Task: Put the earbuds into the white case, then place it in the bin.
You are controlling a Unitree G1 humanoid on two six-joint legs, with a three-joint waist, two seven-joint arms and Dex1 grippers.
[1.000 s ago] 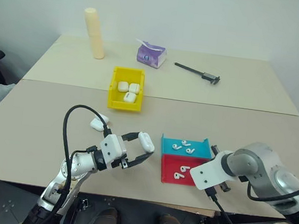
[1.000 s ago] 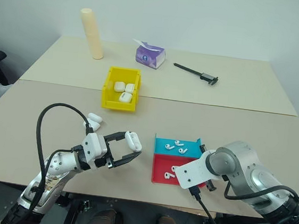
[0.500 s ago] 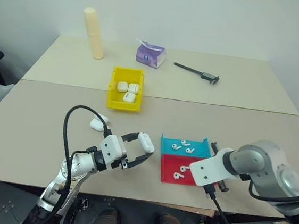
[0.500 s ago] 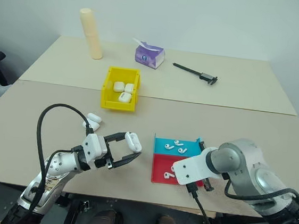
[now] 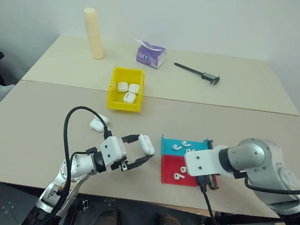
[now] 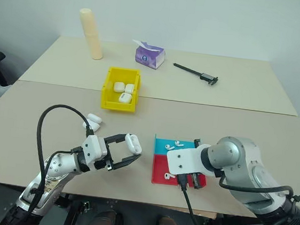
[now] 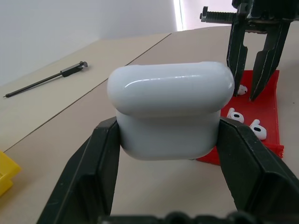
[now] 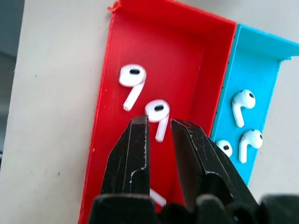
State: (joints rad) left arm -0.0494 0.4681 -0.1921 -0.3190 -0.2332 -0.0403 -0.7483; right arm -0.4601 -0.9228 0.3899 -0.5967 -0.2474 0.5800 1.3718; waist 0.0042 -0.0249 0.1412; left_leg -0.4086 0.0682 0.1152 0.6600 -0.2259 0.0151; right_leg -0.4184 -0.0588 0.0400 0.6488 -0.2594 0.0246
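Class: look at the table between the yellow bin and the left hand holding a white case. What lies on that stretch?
Two loose white cases lie on the tabletop between the yellow bin and the left hand, as the left eye view shows.

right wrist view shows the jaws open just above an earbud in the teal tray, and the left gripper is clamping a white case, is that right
Not quite. The right gripper hangs with its jaws open just above an earbud in the red tray, not the teal tray, as the right wrist view shows. The rest holds: the left gripper clamps a white case.
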